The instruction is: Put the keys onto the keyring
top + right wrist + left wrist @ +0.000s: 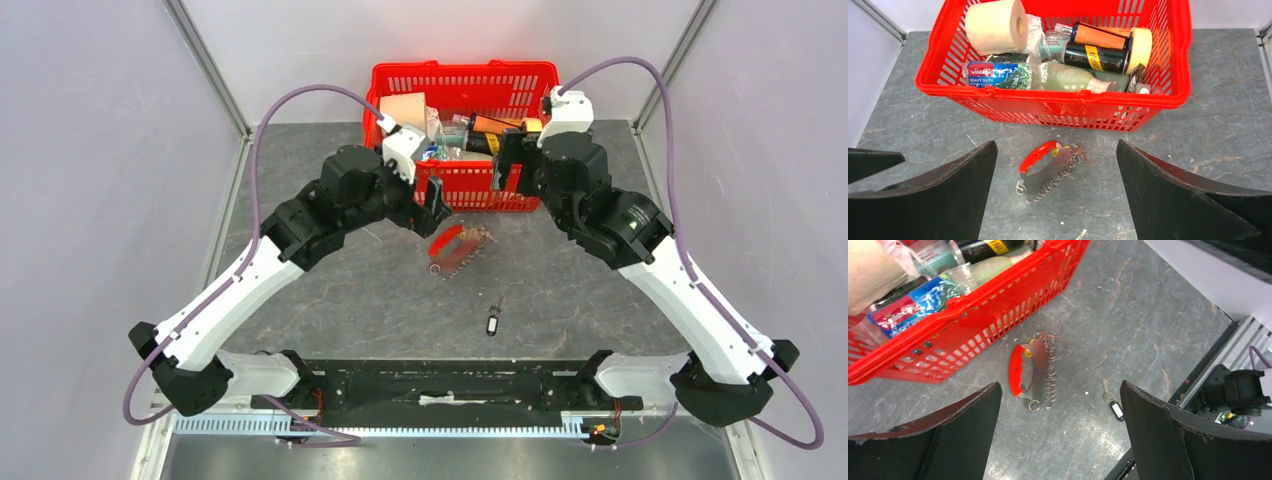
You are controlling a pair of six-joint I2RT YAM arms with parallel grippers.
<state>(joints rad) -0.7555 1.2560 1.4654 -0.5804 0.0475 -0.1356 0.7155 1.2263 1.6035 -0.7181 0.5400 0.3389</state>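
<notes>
The keyring, a red strap with a silvery coiled cord and a small ring, lies on the grey table just in front of the red basket. It also shows in the left wrist view and the right wrist view. One slim metal key with a black tag lies nearer the arms, apart from the keyring; the left wrist view shows it too. No blue-headed key is in view. My left gripper is open and empty above the keyring. My right gripper is open and empty over the basket's front.
The red basket stands at the back of the table, holding a paper roll, bottles, tape and packets. Its front wall is close behind the keyring. Grey walls stand on both sides.
</notes>
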